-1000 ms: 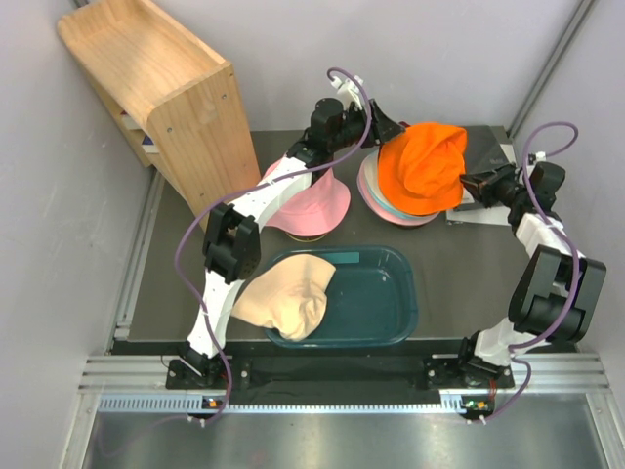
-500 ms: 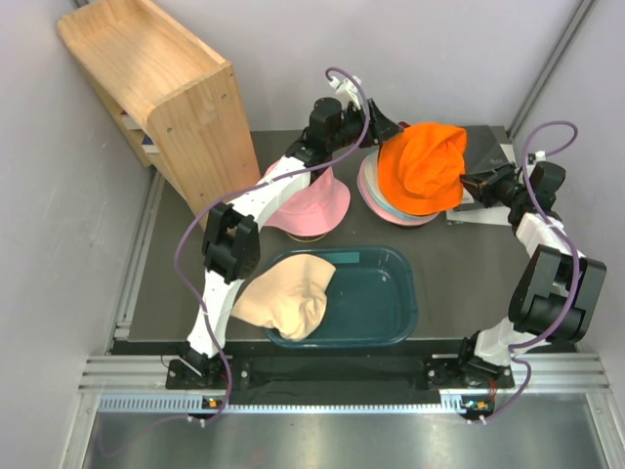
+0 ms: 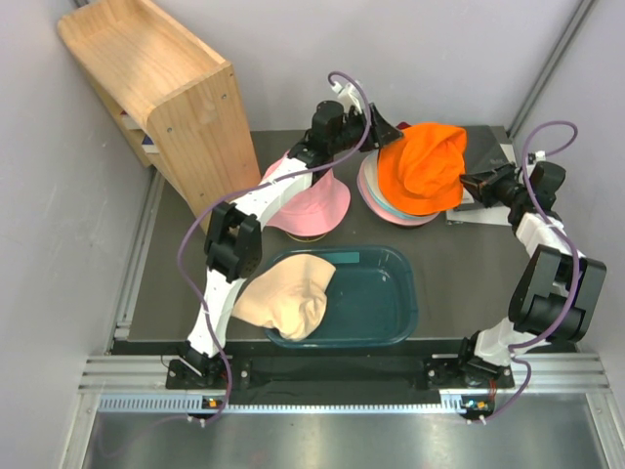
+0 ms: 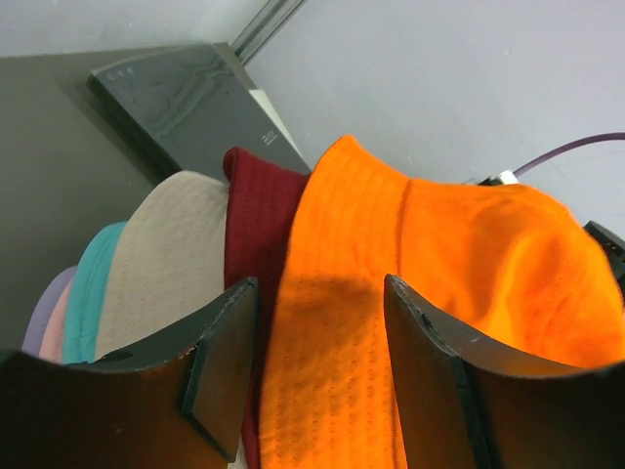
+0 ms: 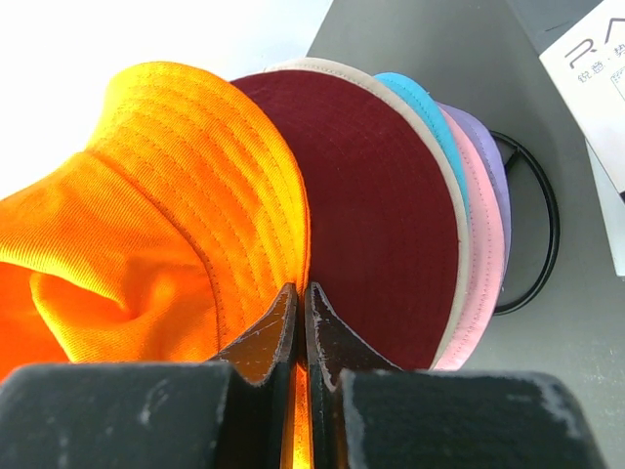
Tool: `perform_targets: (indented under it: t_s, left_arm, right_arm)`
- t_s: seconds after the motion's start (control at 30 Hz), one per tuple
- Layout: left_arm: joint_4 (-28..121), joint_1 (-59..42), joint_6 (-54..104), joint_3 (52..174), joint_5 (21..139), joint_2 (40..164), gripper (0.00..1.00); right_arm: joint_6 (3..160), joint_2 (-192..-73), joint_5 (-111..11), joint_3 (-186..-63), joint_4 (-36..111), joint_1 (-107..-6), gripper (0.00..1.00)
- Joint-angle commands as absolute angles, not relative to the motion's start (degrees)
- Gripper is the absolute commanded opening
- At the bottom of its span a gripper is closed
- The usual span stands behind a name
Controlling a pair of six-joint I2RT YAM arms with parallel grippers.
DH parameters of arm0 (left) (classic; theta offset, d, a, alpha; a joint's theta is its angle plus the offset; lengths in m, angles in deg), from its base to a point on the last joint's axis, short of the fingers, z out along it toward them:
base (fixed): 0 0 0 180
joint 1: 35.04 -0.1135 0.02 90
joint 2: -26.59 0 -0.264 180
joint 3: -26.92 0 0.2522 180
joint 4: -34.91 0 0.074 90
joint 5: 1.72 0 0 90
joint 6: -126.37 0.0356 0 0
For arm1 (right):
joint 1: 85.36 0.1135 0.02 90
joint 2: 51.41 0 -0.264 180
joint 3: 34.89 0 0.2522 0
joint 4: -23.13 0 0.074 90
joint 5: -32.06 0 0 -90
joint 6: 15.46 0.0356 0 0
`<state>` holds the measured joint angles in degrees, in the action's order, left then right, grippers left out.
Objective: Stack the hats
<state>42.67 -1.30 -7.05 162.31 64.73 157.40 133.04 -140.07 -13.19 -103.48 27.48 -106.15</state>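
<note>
An orange hat point(image 3: 422, 166) lies crumpled on top of a stack of hats point(image 3: 391, 213) at the back right. In the right wrist view my right gripper point(image 5: 301, 305) is shut on the orange hat's point(image 5: 166, 195) brim, just above a maroon hat point(image 5: 381, 215). My left gripper point(image 3: 383, 131) hovers at the orange hat's far left side. It stands open point(image 4: 317, 342), with orange fabric point(image 4: 439, 244) showing between its fingers. Below that the maroon point(image 4: 259, 215), beige point(image 4: 176, 254) and teal point(image 4: 93, 283) brims fan out. A pink hat point(image 3: 317, 205) sits left of the stack. A peach hat point(image 3: 288, 298) drapes over the tub's rim.
A dark teal tub point(image 3: 376, 303) stands at the front middle. A wooden shelf point(image 3: 156, 83) fills the back left corner. A black wire ring point(image 5: 542, 234) sits under the stack. White paper point(image 5: 596, 88) and a dark flat pad point(image 4: 186, 93) lie beside it.
My left gripper has barely moved. The right arm and the hats have not visibly moved.
</note>
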Motion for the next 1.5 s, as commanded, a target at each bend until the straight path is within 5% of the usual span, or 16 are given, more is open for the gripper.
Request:
perform_targets:
  t_s: [0.0, 0.07, 0.2, 0.23, 0.3, 0.8, 1.47]
  left_arm:
    - [40.76, -1.2, -7.49, 163.38, 62.19, 158.43, 0.56]
    - [40.06, -0.93, -7.49, 163.12, 61.39, 158.26, 0.52]
    - [37.95, -0.67, -8.89, 162.15, 60.07, 157.9, 0.23]
    - [37.25, -0.76, -9.59, 161.89, 59.98, 157.73, 0.09]
    - [36.98, -0.76, -9.95, 161.71, 60.07, 157.38, 0.0]
    - [36.62, -1.9, -12.94, 164.44, 65.08, 154.74, 0.0]
    - [43.83, -3.22, -9.6, 165.31, 69.47, 161.77, 0.0]
  right_arm:
    - [131.67, -140.09, -12.85, -105.69, 25.47, -106.01, 0.0]
    - [131.58, -140.0, -12.85, -105.78, 25.47, -106.01, 0.0]
    - [131.94, -139.56, -12.67, -106.13, 25.47, -106.01, 0.0]
    - [132.11, -139.39, -12.41, -106.3, 25.64, -106.01, 0.0]
    - [132.38, -138.34, -11.8, -107.0, 26.43, -106.01, 0.0]
    - [136.6, -128.93, -12.41, -107.27, 31.26, -107.07, 0.0]
    - [131.59, -141.93, -17.68, -100.32, 23.01, -105.49, 0.0]
